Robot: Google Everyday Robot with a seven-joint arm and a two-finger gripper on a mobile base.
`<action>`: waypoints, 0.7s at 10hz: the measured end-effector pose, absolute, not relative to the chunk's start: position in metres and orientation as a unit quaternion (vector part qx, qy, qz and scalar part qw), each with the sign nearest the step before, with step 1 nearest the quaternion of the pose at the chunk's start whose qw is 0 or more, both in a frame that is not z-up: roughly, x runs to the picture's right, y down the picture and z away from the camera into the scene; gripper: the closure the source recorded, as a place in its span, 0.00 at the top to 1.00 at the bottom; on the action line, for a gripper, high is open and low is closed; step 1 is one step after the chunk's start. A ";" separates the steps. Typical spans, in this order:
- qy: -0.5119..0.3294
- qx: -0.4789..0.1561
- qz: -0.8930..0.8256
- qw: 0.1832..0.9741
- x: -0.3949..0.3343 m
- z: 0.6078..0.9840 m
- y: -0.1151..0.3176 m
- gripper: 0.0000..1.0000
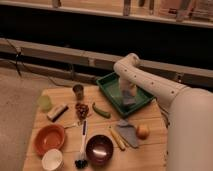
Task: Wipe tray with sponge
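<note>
Wooden table, dark green tray, gripper above

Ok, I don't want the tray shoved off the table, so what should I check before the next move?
1. Gripper inside the tray: no, it is above the rim, towards the right side.
2. Sponge under the gripper, in the tray: ok.
3. Sponge pressed flat on the tray floor: cannot tell.
4. Green vegetable apart from the tray: ok, it lies on the table by the near rim.
5. Tray fully supported on the table: cannot tell, its far side reaches the back edge.
</note>
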State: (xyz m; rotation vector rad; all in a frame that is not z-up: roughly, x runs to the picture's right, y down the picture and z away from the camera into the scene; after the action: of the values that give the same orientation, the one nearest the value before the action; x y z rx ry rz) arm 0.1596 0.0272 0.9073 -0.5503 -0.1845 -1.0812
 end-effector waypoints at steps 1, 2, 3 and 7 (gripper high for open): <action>-0.091 -0.263 -0.502 0.819 0.164 0.917 0.034 0.00; -0.095 -0.265 -0.492 0.823 0.168 0.928 0.042 0.00; -0.099 -0.265 -0.486 0.826 0.171 0.932 0.047 0.00; -0.103 -0.255 -0.463 0.843 0.180 0.938 0.048 0.00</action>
State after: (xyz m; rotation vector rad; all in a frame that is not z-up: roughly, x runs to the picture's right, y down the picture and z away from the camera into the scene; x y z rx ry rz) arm 0.1797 0.0480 0.9378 -0.5383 -0.2178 -0.9782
